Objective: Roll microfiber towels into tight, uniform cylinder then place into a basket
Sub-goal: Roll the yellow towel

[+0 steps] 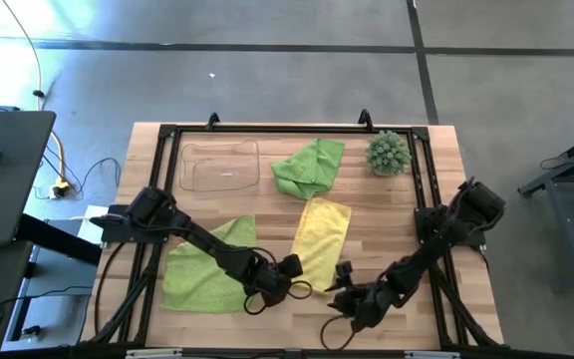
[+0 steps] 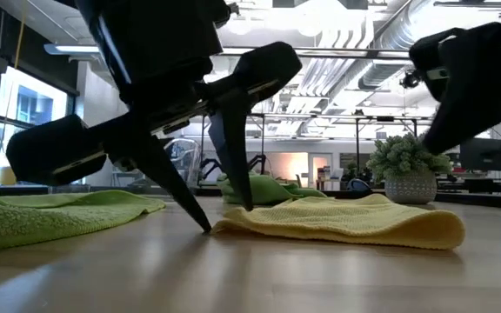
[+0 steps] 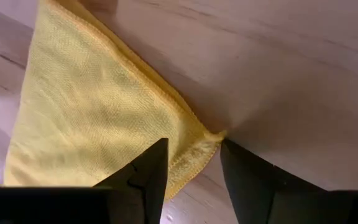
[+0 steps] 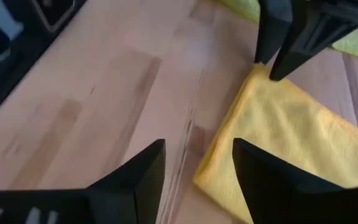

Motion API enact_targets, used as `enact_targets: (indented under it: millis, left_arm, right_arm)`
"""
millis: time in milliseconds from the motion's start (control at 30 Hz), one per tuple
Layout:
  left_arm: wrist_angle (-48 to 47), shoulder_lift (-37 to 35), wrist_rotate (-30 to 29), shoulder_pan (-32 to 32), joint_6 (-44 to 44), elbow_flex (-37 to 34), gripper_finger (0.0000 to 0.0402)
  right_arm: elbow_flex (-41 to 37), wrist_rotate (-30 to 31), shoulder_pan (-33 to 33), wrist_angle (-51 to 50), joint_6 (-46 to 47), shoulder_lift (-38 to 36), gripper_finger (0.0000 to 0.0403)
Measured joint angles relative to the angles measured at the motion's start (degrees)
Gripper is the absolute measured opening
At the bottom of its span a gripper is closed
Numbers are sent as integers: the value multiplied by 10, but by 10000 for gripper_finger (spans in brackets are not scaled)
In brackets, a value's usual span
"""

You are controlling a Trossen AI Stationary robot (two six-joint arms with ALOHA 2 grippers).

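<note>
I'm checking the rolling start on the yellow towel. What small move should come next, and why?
Probably close the left gripper on the yellow towel's near corner: its open fingers straddle that corner at the table. The right gripper is open too, held above the other near corner, so it would need to lower first. The towel lies flat, unrolled.

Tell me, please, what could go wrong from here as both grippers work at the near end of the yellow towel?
1. The left gripper straddles only one corner of the yellow microfiber towel; closing may catch just the hem, so it slips.
2. The right gripper stands open above the other near corner, not down at it, and may close on empty air.
3. Uneven grips could start a skewed roll.
</note>
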Motion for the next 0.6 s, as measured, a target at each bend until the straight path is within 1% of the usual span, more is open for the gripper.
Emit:
enact_targets:
  millis: [167,300,367,533,600]
  left_arm:
    - [30,6,-22,-7,12,0,140]
    - [33,7,-10,-6,8,0,140]
    - [32,7,-11,-5,-10,0,135]
    - [30,8,-6,-4,-71,0,98]
    - [30,8,-4,-4,-87,0,78]
  right_arm:
    - [25,0,8,-85,4,0,172]
    - [23,0,8,-90,13,0,172]
    - [21,1,8,-91,13,6,172]
    - [21,5,4,-67,-16,49,172]
    - [21,25,2,-53,-18,65,172]
